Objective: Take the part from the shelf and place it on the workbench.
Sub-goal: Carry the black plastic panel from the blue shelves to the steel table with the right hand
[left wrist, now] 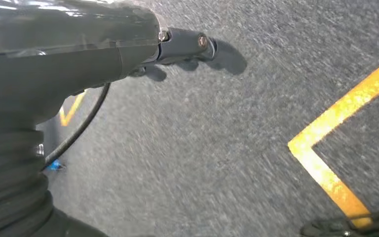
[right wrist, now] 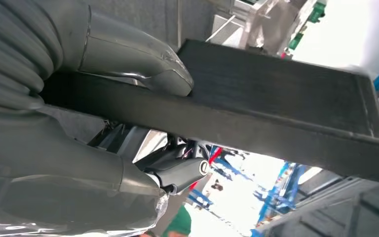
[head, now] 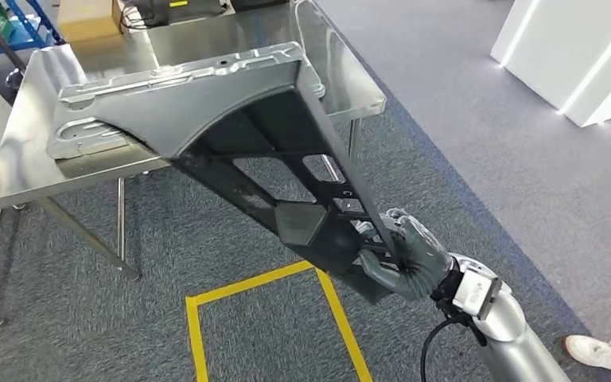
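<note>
Nearest us, our right hand [head: 410, 256] grips the low end of the dark metal part [head: 247, 119], thumb pressed on its flat rim in the right wrist view. Our left hand [left wrist: 177, 47] hangs over the grey carpet [left wrist: 202, 148], fingers open with nothing in them. Just below the part's held end, yellow tape [head: 270, 282] marks a square on the floor. From there the part slopes up to the steel workbench [head: 40, 159], its far end over the benchtop; whether it touches, we cannot tell. A white shoe [head: 605, 354] stands right of our arm.
</note>
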You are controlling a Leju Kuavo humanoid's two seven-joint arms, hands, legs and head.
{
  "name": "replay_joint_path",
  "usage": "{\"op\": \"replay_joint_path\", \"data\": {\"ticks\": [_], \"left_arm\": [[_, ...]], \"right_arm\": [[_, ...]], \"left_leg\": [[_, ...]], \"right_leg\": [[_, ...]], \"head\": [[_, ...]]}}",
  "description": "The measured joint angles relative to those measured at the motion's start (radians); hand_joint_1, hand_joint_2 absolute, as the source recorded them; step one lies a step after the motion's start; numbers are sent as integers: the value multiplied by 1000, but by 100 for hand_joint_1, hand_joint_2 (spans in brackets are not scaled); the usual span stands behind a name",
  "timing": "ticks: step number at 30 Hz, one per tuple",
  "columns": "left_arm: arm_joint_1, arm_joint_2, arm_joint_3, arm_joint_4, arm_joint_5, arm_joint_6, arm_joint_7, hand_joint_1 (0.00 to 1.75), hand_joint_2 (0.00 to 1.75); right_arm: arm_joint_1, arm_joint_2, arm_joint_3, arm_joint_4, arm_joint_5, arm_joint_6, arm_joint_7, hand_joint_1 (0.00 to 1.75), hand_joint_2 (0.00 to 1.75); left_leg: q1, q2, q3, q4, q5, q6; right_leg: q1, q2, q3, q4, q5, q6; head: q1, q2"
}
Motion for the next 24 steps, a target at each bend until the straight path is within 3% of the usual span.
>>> {"op": "replay_joint_path", "data": {"ticks": [2, 4, 5, 6, 7, 9, 10, 11, 12, 13, 14, 15, 16, 18, 20, 21, 22, 24], "left_arm": [[-5, 1, 0, -2, 1, 0, 0, 0, 175], [-10, 3, 0, -3, 2, 0, 0, 0, 175], [-12, 2, 0, -3, 3, -1, 0, 0, 175], [-13, 0, 0, -3, 3, -1, 0, 0, 175], [-12, -3, 0, -3, 3, -1, -1, 0, 175], [-5, -11, 0, -2, 6, -2, 0, 0, 175], [-2, -13, 1, -2, 7, -2, 0, 0, 175], [1, -14, 1, -1, 9, -1, 0, 0, 175], [3, -14, 1, -1, 10, -1, 0, 0, 175], [4, -13, 1, -1, 10, 0, 0, 0, 175], [2, -12, 1, -1, 10, 0, 0, 0, 175], [2, -11, 2, -1, 11, 0, 0, 0, 175], [0, -11, 2, -1, 12, 0, 0, 0, 175], [-3, -12, 2, -1, 15, -1, -5, 0, 175], [-9, -13, 2, -1, 16, -3, -14, 0, 175], [-11, -13, 2, -1, 18, -3, -18, 0, 175], [-13, -14, 2, -1, 19, -2, -21, 0, 175], [-15, -17, 2, -1, 21, -2, -28, 0, 175]], "right_arm": [[-6, 0, -1, -1, -5, 0, 1, 175, 175], [-12, 1, -1, 1, -7, 1, 2, 175, 175], [-13, 2, -2, 3, -8, 1, 2, 175, 175], [-14, 2, -2, 5, -8, 1, 2, 175, 175], [-14, 3, -1, 7, -9, 2, 2, 175, 175], [-15, 3, -1, 12, -9, 3, 3, 175, 175], [-15, 3, -1, 15, -9, 3, 3, 175, 175], [-15, 3, -1, 17, -9, 3, 3, 175, 175], [-15, 4, -1, 21, -10, 3, 3, 175, 175], [-17, 4, -1, 24, -10, 3, 4, 175, 175], [-17, 6, 1, 28, -9, 4, 5, 175, 175], [-17, 8, 2, 31, -10, 4, 5, 175, 175], [-18, 10, 3, 32, -10, 4, 5, 175, 175], [-25, 6, 4, 32, -12, 4, 6, 175, 175], [-35, -2, 4, 32, -12, 3, 9, 175, 175], [-36, -4, 5, 32, -12, 1, 10, 175, 175], [-34, -5, 5, 31, -11, -1, 11, 175, 175], [-25, -5, 5, 29, -8, -8, 10, 175, 175]], "left_leg": [[-11, 6, 57, -60, -7, 1], [3, 10, 116, -114, -13, 4], [15, 12, 142, -132, -21, -3], [26, 13, 164, -141, -34, -13], [38, 13, 185, -145, -51, -27], [65, 10, 232, -146, -93, -62], [80, 7, 258, -144, -117, -79], [93, 5, 282, -138, -144, -95], [101, 3, 302, -128, -174, -111], [108, 3, 319, -111, -205, -124], [110, 5, 329, -99, -234, -136], [110, 7, 335, -87, -253, -147], [114, 10, 338, -75, -260, -154], [119, 18, 296, 8, -224, -167], [121, 26, 201, 160, -194, -169], [120, 30, 152, 224, -214, -167], [118, 33, 110, 266, -254, -165], [113, 38, 60, 278, -342, -157]], "right_leg": [[-17, 2, 2, 30, 39, 10], [-17, 2, -61, 144, 100, 17], [-18, 2, -112, 208, 107, 23], [-21, 2, -160, 254, 89, 33], [-27, 2, -201, 279, 47, 45], [-46, -2, -258, 262, -54, 75], [-58, -6, -274, 227, -75, 93], [-71, -11, -283, 177, -55, 112], [-85, -20, -288, 116, 25, 131], [-94, -33, -294, 70, 116, 136], [-99, -41, -301, 48, 193, 131], [-100, -45, -310, 47, 239, 116], [-96, -45, -317, 64, 235, 97], [-91, -36, -314, 82, 207, 72], [-86, -35, -293, 74, 188, 57], [-83, -35, -277, 67, 178, 53], [-79, -35, -259, 60, 168, 50], [-73, -34, -219, 52, 144, 48]], "head": [[-1, 0], [-1, 0], [-1, 0], [-1, 0], [-1, 0], [-1, 0], [-1, 0], [-1, 0], [-1, 0], [-1, 0], [-2, 0], [-4, 0], [-6, 0], [-10, 1], [-11, 1], [-11, 1], [-11, 1], [-11, 1]]}}
